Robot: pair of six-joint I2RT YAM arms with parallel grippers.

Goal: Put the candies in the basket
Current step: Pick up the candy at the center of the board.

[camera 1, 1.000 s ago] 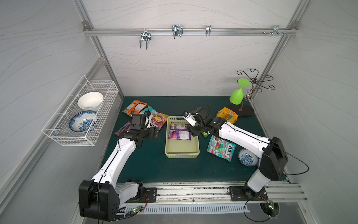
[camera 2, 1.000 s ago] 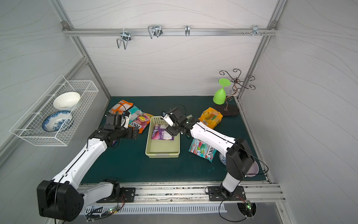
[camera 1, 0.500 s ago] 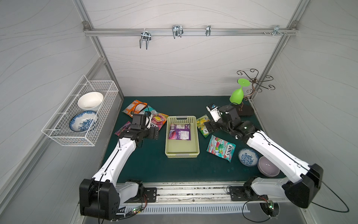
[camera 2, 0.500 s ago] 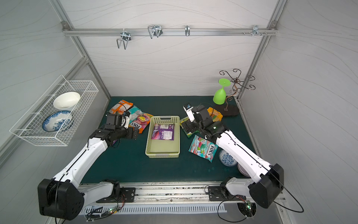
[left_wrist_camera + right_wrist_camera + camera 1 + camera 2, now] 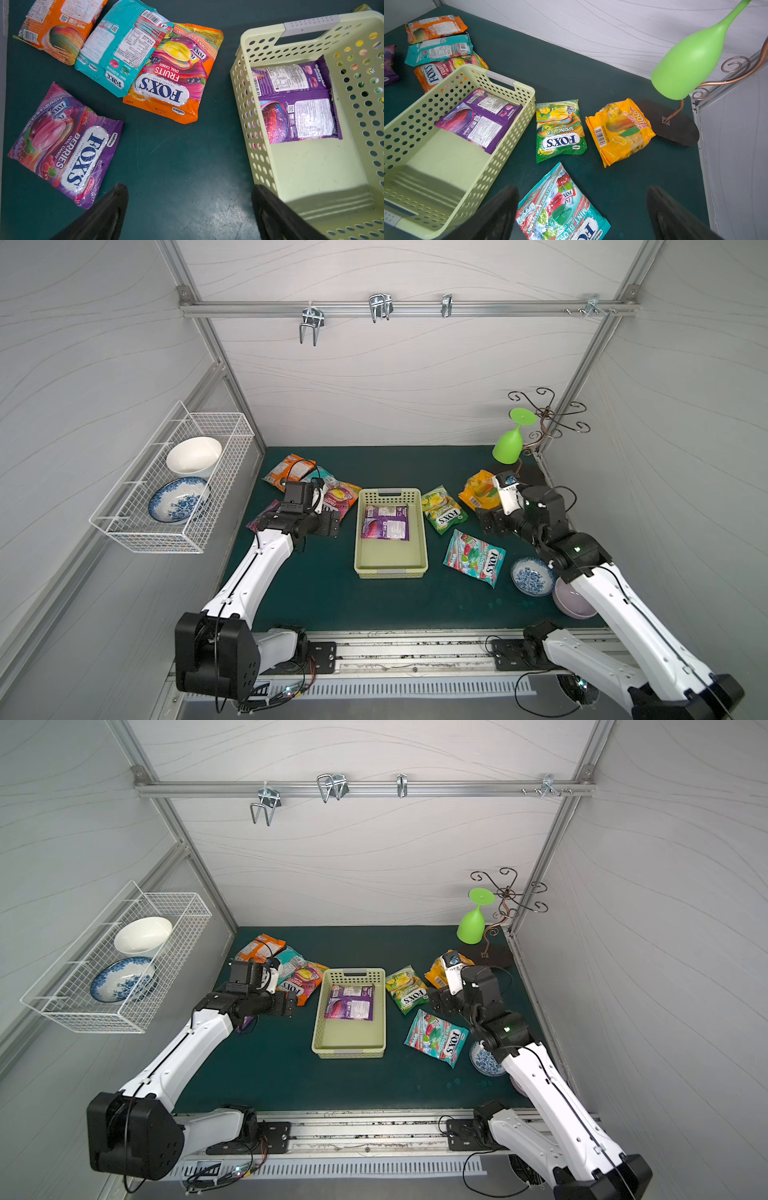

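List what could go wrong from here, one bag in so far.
1. The teal bag overlaps the Fruits bag and touches the orange bag: a pinch there may drag a neighbour along.
2. The yellow bag lies at the stand base, near the hanging green glass: reaching for it, the right gripper could knock the glass.

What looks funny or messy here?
The green cup hangs upside down and tilted on the curly metal stand. The orange bag, teal bag and Fruits bag lie bunched together, edges overlapping, beside the basket. Nothing looks spilled.
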